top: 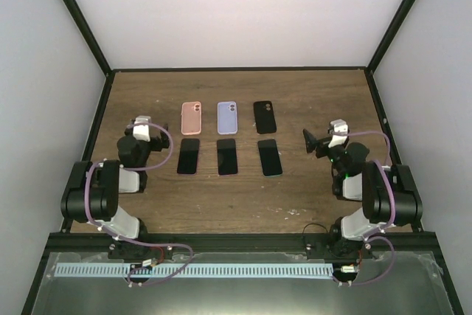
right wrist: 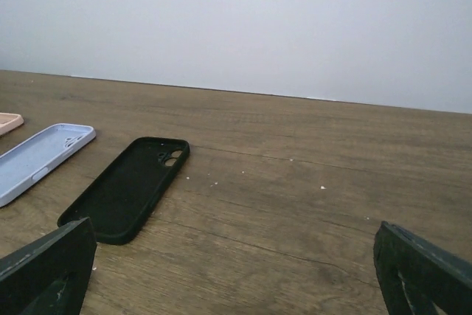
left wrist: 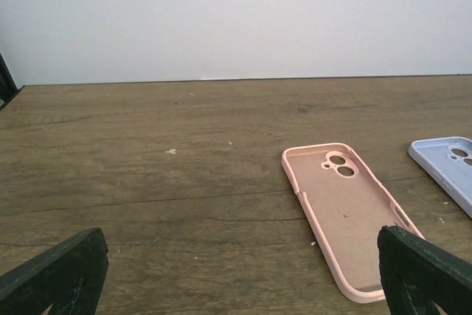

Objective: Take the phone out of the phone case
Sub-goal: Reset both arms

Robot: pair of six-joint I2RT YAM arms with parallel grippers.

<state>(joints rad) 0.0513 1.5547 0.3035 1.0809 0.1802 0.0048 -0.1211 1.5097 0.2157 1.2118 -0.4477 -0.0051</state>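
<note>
Three empty cases lie in a row on the wooden table: pink case (top: pixel 191 116), lilac case (top: pixel 227 116), black case (top: pixel 265 116). Three black phones lie in a row in front of them: left phone (top: pixel 188 156), middle phone (top: pixel 226 156), right phone (top: pixel 270 157). My left gripper (top: pixel 151 130) is open and empty, left of the pink case (left wrist: pixel 345 216). My right gripper (top: pixel 323 140) is open and empty, right of the black case (right wrist: pixel 127 187). The lilac case also shows in both wrist views (left wrist: pixel 450 169) (right wrist: pixel 38 158).
Black frame posts and white walls enclose the table (top: pixel 310 94). The arm bases stand at the near edge.
</note>
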